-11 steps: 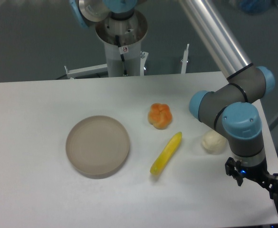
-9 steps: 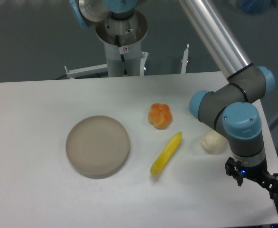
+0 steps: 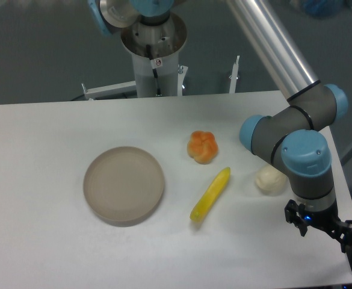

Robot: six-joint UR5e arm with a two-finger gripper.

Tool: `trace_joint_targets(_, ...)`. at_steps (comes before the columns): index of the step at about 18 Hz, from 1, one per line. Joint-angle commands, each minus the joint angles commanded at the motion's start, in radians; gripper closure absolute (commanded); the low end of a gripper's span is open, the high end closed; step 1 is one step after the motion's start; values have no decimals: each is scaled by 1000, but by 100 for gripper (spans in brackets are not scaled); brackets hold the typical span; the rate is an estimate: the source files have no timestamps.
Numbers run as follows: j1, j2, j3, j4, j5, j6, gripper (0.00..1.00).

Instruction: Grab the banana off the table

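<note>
I can't read the jaws from here. The gripper sits at the near right corner of the table, below the blue wrist joint, and all I get is a dark cluster of bracket and finger shapes with a small blue light; whether the fingers are apart or together I cannot tell. Nothing appears to be between them, and they touch none of the objects.

Comparing with the pictures from half a second back, I see no change at all: the arm is in the same pose, the gripper in the same spot, every object where it was. So I judge the pick has not begun; the arm is parked or pausing before the approach.

Working outward, the nearest thing is the cream-white lump, just left and a little farther back than the wrist. Left of that lies the banana, flat on the table, running diagonally from its near-left end to its far-right tip, free of everything around it. The orange fruit sits just beyond its far tip, close but apart. The round dish is farther left, separate from the banana.

For the grasp I'd need to bring the gripper left, past the lump, and close across the banana's narrow width.
</note>
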Motion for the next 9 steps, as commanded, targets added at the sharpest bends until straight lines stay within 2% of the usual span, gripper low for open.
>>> trace_joint_targets(3,-6,9,2,-5,6,-16,0)
trace_joint_targets(7,-8,87,-75,-115,-8,-54,0)
trace_joint_targets(9,-9,110,-109,-138,-15,-116,0)
